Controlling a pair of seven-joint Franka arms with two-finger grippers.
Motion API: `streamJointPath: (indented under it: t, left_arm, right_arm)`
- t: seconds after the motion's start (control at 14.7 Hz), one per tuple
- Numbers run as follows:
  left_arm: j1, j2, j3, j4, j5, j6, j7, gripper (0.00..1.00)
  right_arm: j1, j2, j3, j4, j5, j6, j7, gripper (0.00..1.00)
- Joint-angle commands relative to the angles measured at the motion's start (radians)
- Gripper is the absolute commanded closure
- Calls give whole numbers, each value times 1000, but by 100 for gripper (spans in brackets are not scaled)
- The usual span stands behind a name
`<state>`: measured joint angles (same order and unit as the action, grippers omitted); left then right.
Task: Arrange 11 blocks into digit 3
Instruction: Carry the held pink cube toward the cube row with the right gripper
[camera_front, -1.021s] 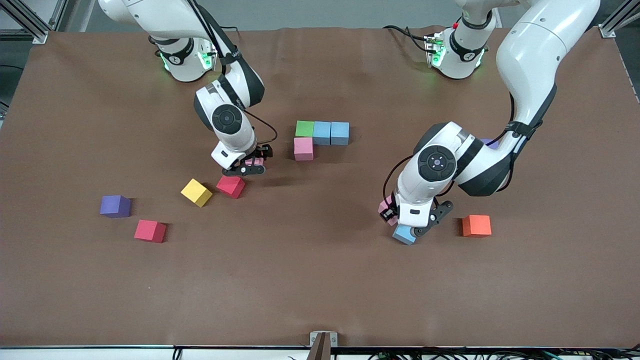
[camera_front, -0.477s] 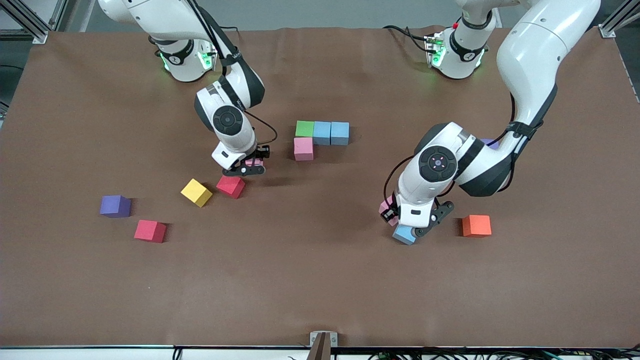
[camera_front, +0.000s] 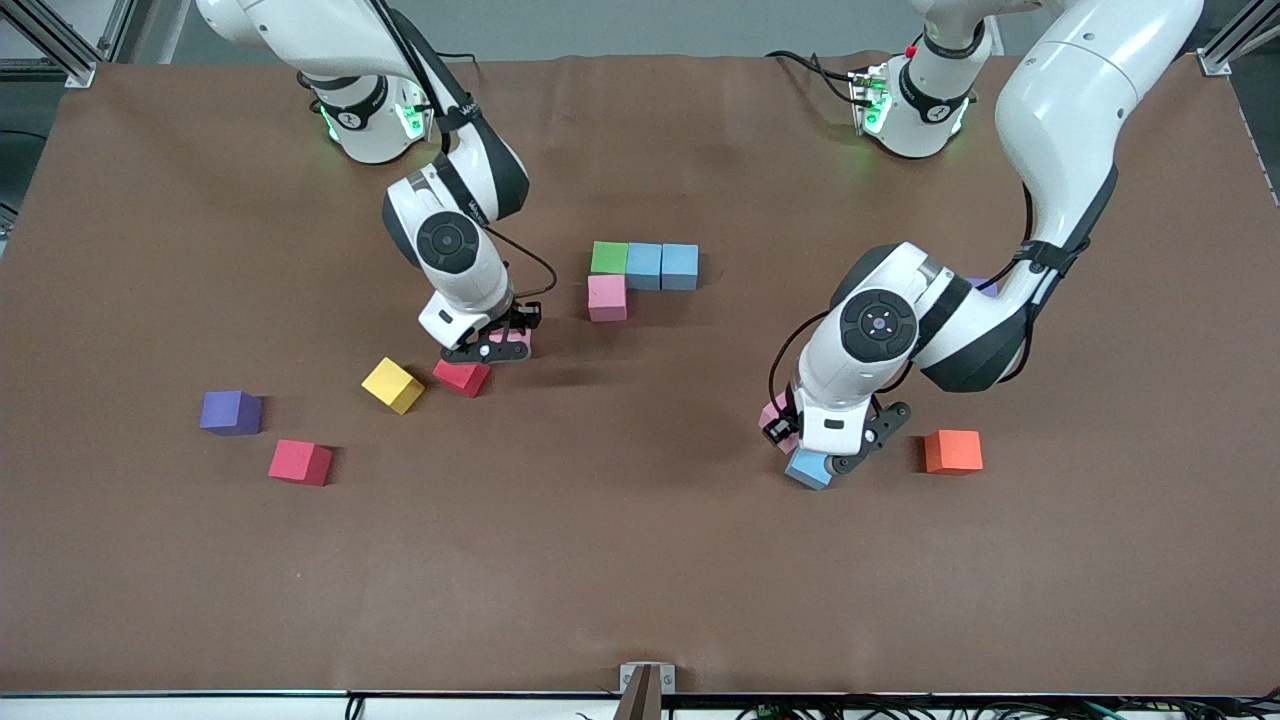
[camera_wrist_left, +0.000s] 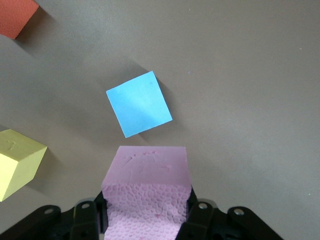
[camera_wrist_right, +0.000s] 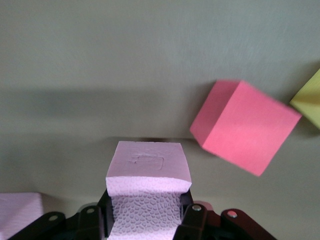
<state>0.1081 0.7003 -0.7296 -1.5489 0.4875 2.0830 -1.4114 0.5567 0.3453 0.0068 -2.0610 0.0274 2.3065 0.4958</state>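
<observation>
Four touching blocks form the start of the digit 3: green (camera_front: 609, 257), two light blue (camera_front: 644, 266) (camera_front: 680, 266), and pink (camera_front: 607, 298) nearer the camera under the green. My right gripper (camera_front: 490, 343) (camera_wrist_right: 145, 212) is shut on a pink block (camera_front: 508, 337) (camera_wrist_right: 147, 182), low over the table beside a red block (camera_front: 462, 377) (camera_wrist_right: 245, 127). My left gripper (camera_front: 815, 445) (camera_wrist_left: 147, 215) is shut on another pink block (camera_front: 773, 413) (camera_wrist_left: 147, 187), raised over a loose light blue block (camera_front: 808, 468) (camera_wrist_left: 139, 103).
A yellow block (camera_front: 392, 385), a purple cube (camera_front: 230, 412) and a second red block (camera_front: 300, 462) lie toward the right arm's end. An orange block (camera_front: 953, 451) lies beside the left gripper; a second yellow block (camera_wrist_left: 17, 162) shows in the left wrist view. Another purple cube (camera_front: 982, 287) peeks from under the left arm.
My right gripper has shut on the pink block and shifted slightly toward the red block. The left arm has stayed almost still with its pink block.
</observation>
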Motion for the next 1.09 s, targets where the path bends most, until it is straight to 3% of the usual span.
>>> streamJointPath:
  t: [0.0, 0.48, 0.68, 1.02]
  left_arm:
    - [-4, -24, -2, -8, 0, -9, -15, 81]
    - [-7, -27, -7, -7, 2, -9, -38, 81]
    - [-5, -35, -7, -7, 0, -9, -40, 81]
    - [-7, -39, -8, -8, 0, -11, -40, 81]
  right_arm:
    - [-34, 47, 15, 163, 9, -103, -14, 61]
    - [3, 286, 16, 507, 14, -176, -13, 61]
    - [37, 377, 16, 642, 6, -277, -8, 61]
    - [110, 400, 16, 671, 52, -299, 98, 61]
